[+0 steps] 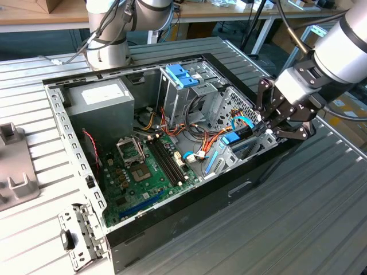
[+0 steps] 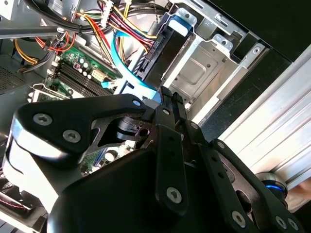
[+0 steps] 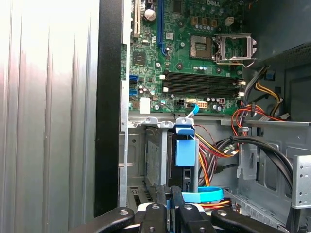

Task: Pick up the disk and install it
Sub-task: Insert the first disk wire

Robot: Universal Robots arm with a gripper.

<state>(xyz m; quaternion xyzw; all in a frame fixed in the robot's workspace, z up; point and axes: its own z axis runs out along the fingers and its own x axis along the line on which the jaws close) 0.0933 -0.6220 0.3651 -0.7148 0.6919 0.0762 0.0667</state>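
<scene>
The disk [image 1: 234, 137], dark with bright blue rails and a blue tab, stands on edge in the metal drive bay at the case's front corner, on the exterior view's right. In both wrist views the disk [image 3: 185, 153] [image 2: 163, 48] sits between the bay's metal walls. My gripper [image 1: 264, 125] hangs just outside that bay, right behind the disk's near end. Its black fingers [image 3: 163, 206] lie close together, nearly shut, most likely with something thin held between them [image 2: 163, 97]. Whether the tips touch the disk is hidden.
The open computer case [image 1: 200, 200] lies on a ribbed grey table. Inside are a green motherboard [image 1: 143, 172], a grey power-supply box [image 1: 103, 94], a pale blue bracket [image 1: 180, 74] and bundled coloured cables [image 1: 200, 140]. A light blue cable [image 3: 206, 195] loops beside my fingers.
</scene>
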